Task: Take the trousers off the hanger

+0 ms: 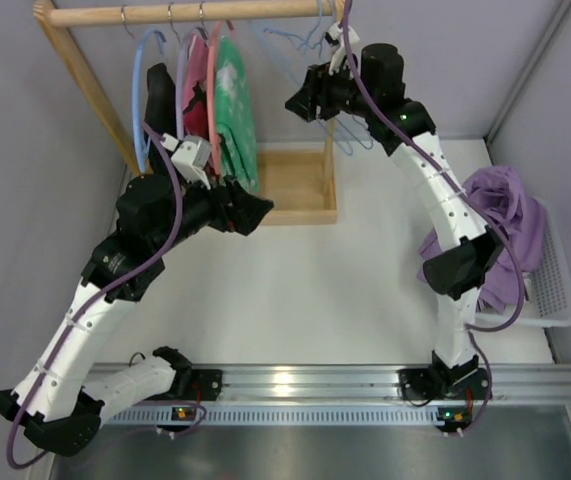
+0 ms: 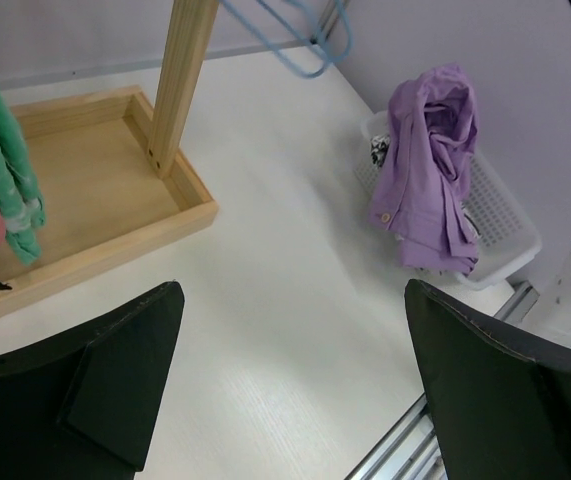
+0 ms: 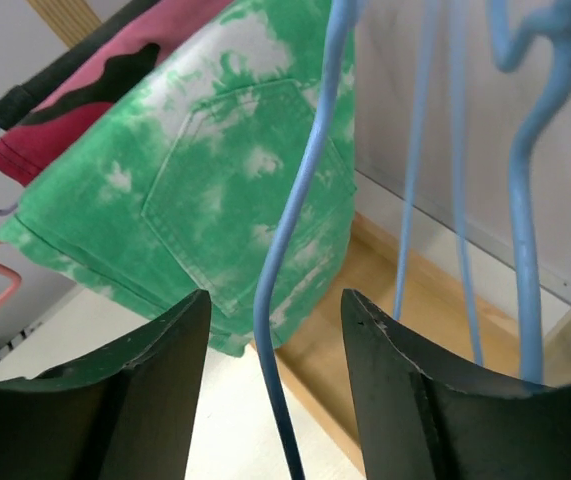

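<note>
Wooden rack (image 1: 185, 14), green garment (image 1: 233, 110) (hanging), white basket (image 1: 557, 285)

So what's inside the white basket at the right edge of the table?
The lilac trousers are heaped in the white basket, spilling over its rim. A dark-patterned scrap peeks out beneath; the rest underneath is covered.

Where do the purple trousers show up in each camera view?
Top external: the trousers lie at the right edge, draped over the white basket.
Left wrist: the trousers sit upper right, heaped on that basket.
Right wrist: not in view.
Shared landmark: the green garment, seen in all three.
</note>
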`<state>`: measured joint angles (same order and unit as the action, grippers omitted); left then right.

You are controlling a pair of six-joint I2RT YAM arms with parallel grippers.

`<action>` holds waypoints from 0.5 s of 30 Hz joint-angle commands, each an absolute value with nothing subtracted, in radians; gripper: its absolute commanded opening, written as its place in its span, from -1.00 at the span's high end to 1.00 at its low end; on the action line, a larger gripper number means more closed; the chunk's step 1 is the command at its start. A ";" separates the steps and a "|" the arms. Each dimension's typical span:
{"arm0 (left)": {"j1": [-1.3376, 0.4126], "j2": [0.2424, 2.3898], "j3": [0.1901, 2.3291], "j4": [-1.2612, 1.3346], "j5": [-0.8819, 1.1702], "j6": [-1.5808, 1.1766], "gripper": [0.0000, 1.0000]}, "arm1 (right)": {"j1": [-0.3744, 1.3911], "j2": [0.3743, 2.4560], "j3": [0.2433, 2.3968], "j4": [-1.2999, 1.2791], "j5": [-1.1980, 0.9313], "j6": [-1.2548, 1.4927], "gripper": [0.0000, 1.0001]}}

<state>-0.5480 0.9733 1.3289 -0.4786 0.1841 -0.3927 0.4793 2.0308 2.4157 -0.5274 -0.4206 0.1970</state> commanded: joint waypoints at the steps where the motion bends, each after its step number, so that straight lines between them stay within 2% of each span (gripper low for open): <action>1: -0.541 0.969 1.324 -0.517 0.186 -0.321 -0.97 | 0.474 1.926 2.353 -0.482 -0.387 0.189 -0.15; 6: -0.540 0.986 1.333 -0.587 0.215 -0.265 -0.97 | 0.477 1.836 2.255 -0.508 -0.353 0.164 -0.51; 7: -0.541 0.989 1.336 -0.601 0.203 -0.241 -0.97 | 0.477 1.803 2.243 -0.515 -0.348 0.158 -0.66; 12: -0.540 0.992 1.345 -0.682 0.210 -0.157 -0.97 | 0.485 1.697 2.142 -0.537 -0.321 0.138 -0.98; 15: -0.541 0.992 1.336 -0.719 0.212 -0.111 -0.97 | 0.489 1.638 2.091 -0.572 -0.299 0.132 -0.99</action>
<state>-0.5446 0.9936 1.3228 -0.6731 0.1986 -0.1902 0.4824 1.7256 2.1139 -0.5423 -0.3325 0.1543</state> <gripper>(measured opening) 0.985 0.991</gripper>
